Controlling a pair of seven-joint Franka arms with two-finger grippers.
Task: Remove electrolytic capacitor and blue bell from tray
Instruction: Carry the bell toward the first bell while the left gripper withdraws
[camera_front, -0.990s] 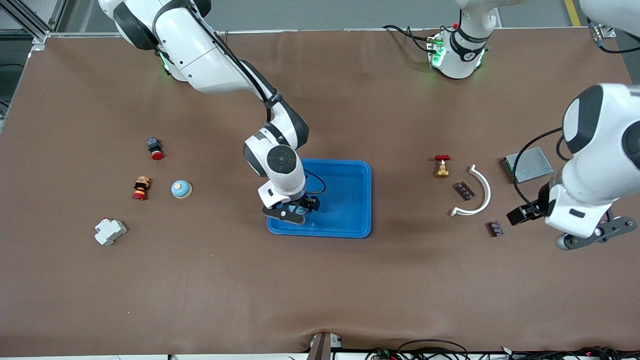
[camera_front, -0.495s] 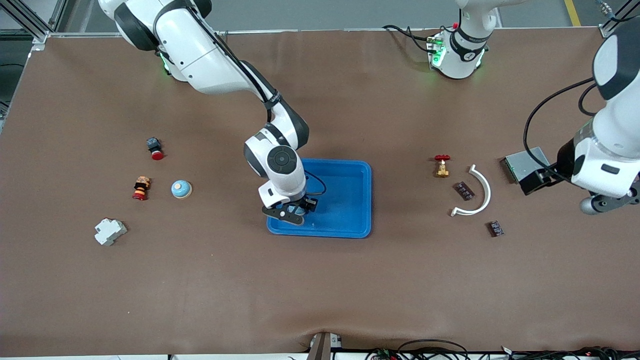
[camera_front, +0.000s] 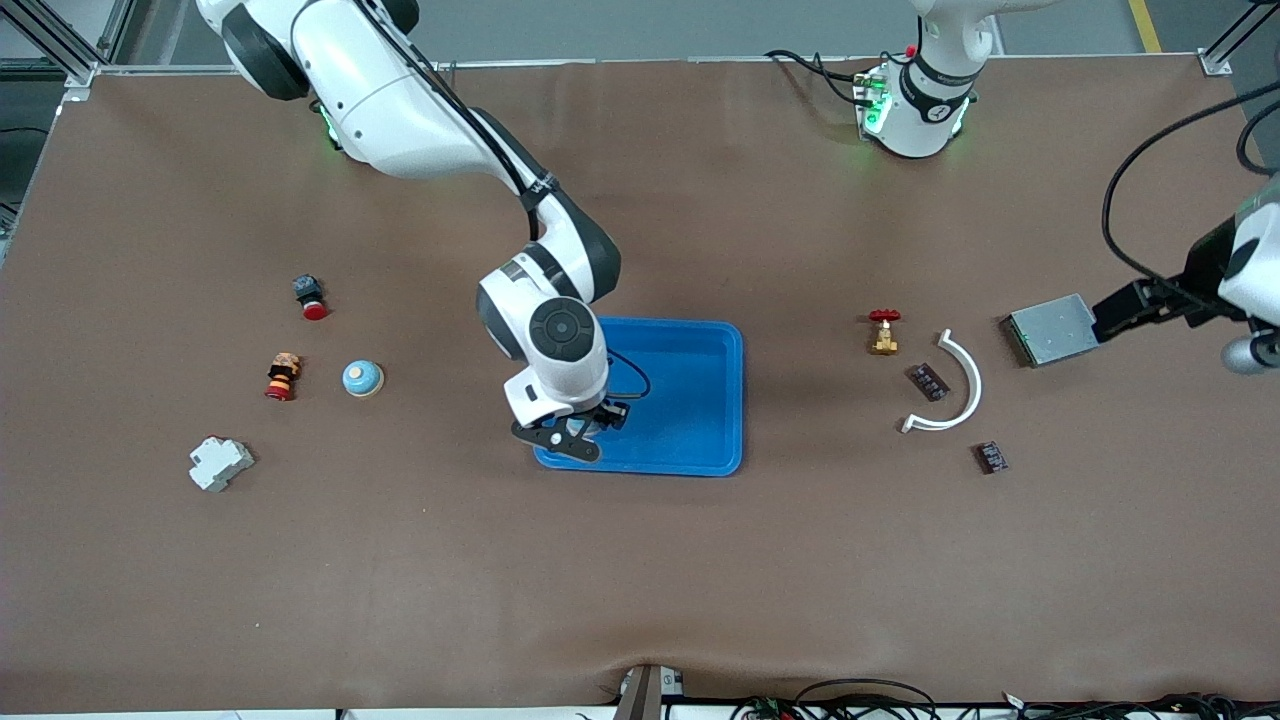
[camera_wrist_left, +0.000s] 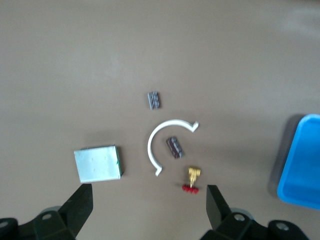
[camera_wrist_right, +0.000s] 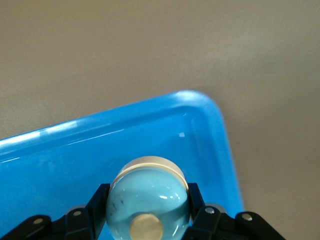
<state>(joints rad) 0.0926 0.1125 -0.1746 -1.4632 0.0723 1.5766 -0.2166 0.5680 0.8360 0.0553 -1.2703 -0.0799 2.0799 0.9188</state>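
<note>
A: Surface?
B: Brown table (camera_front: 640, 580). Blue tray (camera_front: 700, 400) mid-table.

A: Right arm's end?
B: Blue bell (camera_front: 362, 378), two red-tipped buttons (camera_front: 309, 296), white block (camera_front: 220, 463).

A: Left arm's end?
B: Brass valve (camera_front: 884, 332), white arc (camera_front: 958, 385), two dark chips (camera_front: 929, 381), grey plate (camera_front: 1050, 330).

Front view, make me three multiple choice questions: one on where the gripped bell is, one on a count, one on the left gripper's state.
1. The bell in the right gripper is: A over the blue tray; B over a grey plate; C on bare table.
2. Small dark parts by the white curved piece: A one; B two; C four.
3. The left gripper, up over the left arm's end of the table, is: A shut on a valve; B open, empty; C shut on a plate.

A: the tray's floor shows under the bell.
B: one lies inside the curve, another nearer the camera.
B: its fingers stand wide apart with nothing between.
</note>
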